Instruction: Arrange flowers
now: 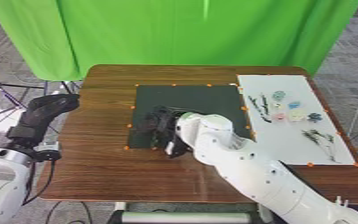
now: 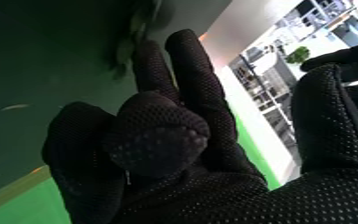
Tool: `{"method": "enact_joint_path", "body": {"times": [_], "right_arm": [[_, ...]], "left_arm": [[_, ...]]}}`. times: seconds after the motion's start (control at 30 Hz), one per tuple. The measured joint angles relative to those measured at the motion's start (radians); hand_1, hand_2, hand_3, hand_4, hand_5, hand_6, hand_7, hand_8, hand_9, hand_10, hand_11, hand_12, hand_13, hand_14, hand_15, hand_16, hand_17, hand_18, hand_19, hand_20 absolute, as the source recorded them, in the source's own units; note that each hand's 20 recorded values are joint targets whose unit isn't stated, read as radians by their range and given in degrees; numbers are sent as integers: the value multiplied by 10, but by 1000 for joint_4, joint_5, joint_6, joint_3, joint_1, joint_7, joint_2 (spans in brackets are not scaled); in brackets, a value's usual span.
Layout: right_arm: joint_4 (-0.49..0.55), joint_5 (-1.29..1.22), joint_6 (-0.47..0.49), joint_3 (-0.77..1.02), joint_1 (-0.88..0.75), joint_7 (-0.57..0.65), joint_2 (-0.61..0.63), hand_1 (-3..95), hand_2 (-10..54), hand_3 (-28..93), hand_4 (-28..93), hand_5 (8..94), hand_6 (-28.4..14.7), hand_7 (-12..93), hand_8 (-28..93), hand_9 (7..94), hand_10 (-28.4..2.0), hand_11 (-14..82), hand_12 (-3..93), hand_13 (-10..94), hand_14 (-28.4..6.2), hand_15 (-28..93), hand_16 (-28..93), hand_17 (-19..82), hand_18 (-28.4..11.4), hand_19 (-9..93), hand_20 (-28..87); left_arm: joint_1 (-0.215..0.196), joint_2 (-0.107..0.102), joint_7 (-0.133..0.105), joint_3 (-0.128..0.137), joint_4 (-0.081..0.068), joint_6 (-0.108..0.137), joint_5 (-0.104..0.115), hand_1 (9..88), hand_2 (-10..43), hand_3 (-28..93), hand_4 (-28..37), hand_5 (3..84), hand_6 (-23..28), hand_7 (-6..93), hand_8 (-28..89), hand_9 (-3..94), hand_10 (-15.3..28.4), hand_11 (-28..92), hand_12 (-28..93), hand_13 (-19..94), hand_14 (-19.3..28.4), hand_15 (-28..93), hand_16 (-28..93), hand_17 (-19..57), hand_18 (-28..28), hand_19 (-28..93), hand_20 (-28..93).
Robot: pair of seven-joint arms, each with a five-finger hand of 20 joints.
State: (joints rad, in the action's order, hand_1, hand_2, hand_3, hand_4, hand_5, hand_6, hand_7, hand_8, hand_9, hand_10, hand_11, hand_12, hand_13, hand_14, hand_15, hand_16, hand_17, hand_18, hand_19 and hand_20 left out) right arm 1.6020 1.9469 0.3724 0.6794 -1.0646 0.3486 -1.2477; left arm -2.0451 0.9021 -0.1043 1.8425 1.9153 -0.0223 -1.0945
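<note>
- R hand (image 1: pixel 164 131): over the dark mat (image 1: pixel 220 97), fingers (image 2: pixel 190 65) partly open; a couple straight, others bent, thumb apart. Can't tell if they touch anything.
- Leafy item (image 2: pixel 127 47): just beside the straight fingers' ends, in the wrist view; too unclear to ID.
- Dark stems (image 1: pixel 265 108): to R of the fingers, approx. lengthwise on the white board (image 1: pixel 278 82), nearest of the flower pcs there.
- Flower heads, grouped, farther R of the fingers than the dark stems: pale green (image 1: pixel 278 95), blue (image 1: pixel 294 105), pink (image 1: pixel 278 117), cream-pink (image 1: pixel 295 116), dk blue-grey (image 1: pixel 315 117).
- Leafy sprigs (image 1: pixel 319 137): also R of the fingers, on same board, nearer the robot than the heads.
- L hand (image 1: pixel 51 107): well to L of those fingers, by the table's L edge; can't tell if open or closed.
- Brown table (image 1: pixel 104 175): under mat + board.
- Green curtain (image 1: pixel 193 35): beyond the fingers, past table's far edge.
</note>
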Motion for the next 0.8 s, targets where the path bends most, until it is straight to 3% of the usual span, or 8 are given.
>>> {"method": "enact_joint_path", "body": {"times": [0.2,0.37,0.53,0.7,0.8], "right_arm": [[58,-179,-62,69,-41,-3,31,140,91,577,-119,657,-37,142,-49,640,-144,84,96,937,-31,646,208,693,-150,932,589],[227,-412,-185,200,-129,-50,94,193,20,595,-106,667,-32,157,-48,673,-146,94,118,937,-32,616,218,673,-150,932,577],[364,-464,-328,334,-195,-89,169,245,-53,609,-101,669,-30,186,-45,729,-155,115,178,934,-34,586,260,653,-148,932,577],[396,-284,-617,375,-217,51,266,240,-95,521,-165,643,-54,179,-34,756,-167,184,240,913,-35,602,287,636,-150,932,596],[379,-57,-616,450,-250,195,295,241,-95,494,-196,648,-64,168,-29,766,-166,200,247,911,-36,611,289,638,-148,932,602]], "left_arm": [[1,4,0,-2,0,-4,0,335,-56,605,-153,490,43,166,-65,462,138,212,119,362,179,191,21,57,133,78,186],[2,9,0,-4,-2,-8,0,335,-56,605,-153,490,43,165,-66,461,137,212,119,362,179,190,22,57,133,78,186],[2,11,1,-6,-4,-12,0,335,-56,604,-152,490,43,164,-66,461,137,211,119,362,179,190,22,56,134,79,187],[-1,12,1,-2,-4,-14,0,336,-57,605,-152,490,43,166,-65,461,137,212,119,362,179,189,21,56,134,78,186],[-6,13,2,4,-2,-14,0,336,-58,605,-153,490,43,166,-66,461,137,212,119,362,179,190,22,56,134,78,185]]}}
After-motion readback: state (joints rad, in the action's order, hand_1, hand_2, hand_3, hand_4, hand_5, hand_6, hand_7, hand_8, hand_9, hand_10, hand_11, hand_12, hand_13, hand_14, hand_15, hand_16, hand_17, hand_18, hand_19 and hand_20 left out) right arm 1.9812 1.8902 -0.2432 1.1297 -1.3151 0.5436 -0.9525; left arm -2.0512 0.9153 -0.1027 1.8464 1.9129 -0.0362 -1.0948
